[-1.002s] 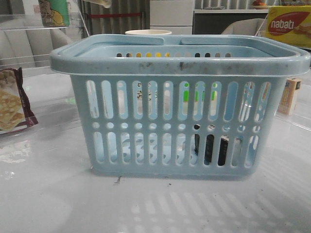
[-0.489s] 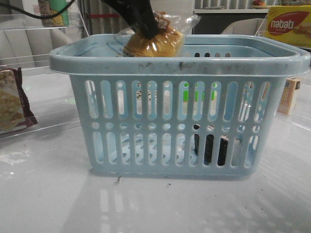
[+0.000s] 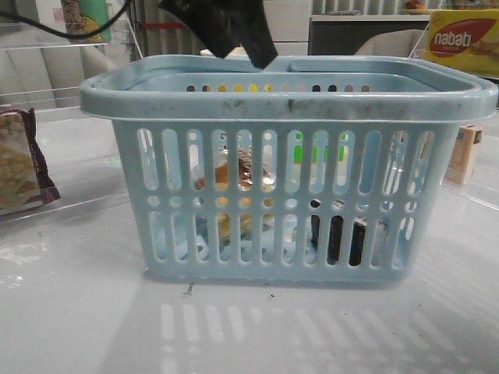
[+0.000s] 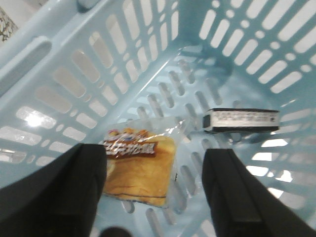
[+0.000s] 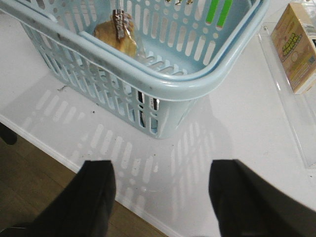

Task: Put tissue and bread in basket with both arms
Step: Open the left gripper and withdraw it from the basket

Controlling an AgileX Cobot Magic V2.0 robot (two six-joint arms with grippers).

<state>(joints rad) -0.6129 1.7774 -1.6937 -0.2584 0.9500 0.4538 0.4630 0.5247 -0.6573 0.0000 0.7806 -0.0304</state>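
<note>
Glossy bagged bread (image 4: 140,169) lies in slotted basket (image 4: 59,74).

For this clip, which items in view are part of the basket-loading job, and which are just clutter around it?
Part of the job:
- basket
- bread, lying inside the basket
- tissue, also inside it
- left gripper, open above the bread
- right gripper, open, outside the basket

Just lying about:
- cracker bag
- tan carton
- Nabati box
</note>
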